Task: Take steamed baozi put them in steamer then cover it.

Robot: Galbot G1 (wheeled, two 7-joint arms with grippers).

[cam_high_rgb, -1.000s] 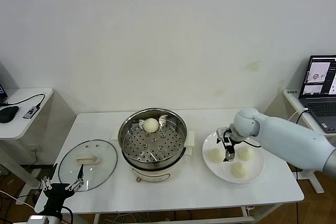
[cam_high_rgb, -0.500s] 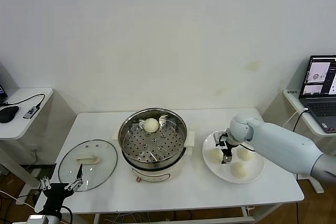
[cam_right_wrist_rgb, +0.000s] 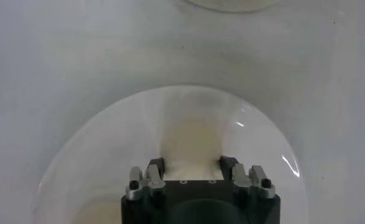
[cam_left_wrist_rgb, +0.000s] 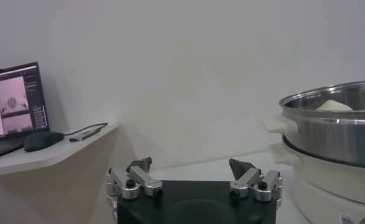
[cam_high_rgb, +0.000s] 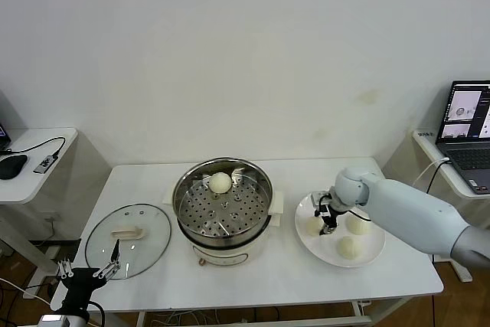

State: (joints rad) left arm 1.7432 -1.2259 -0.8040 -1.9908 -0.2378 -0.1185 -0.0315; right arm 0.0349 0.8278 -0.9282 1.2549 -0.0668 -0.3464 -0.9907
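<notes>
The steel steamer (cam_high_rgb: 264, 189) stands mid-table on its cream base, with one steamed baozi (cam_high_rgb: 220, 182) on the perforated tray at the back. On the white plate (cam_high_rgb: 369, 256) to its right lie three more baozi. My right gripper (cam_high_rgb: 328, 220) is down on the plate, shut on the leftmost baozi (cam_high_rgb: 311, 225); the right wrist view shows that cream baozi (cam_right_wrist_rgb: 191, 140) pinched between the fingers of the right gripper (cam_right_wrist_rgb: 191, 163). The glass cover (cam_high_rgb: 145, 254) lies flat left of the steamer. My left gripper (cam_high_rgb: 86, 272) hangs open and empty at the table's front left corner.
The other two baozi (cam_high_rgb: 357, 223) (cam_high_rgb: 347, 246) sit close beside the gripped one. A laptop (cam_high_rgb: 468, 124) stands on a side desk at the right. A second desk with a mouse (cam_high_rgb: 11, 165) is at the left. The left wrist view shows the steamer wall (cam_left_wrist_rgb: 334, 131).
My right gripper shifted slightly left over the plate and went from open to shut on the leftmost baozi. The left arm has not moved.
</notes>
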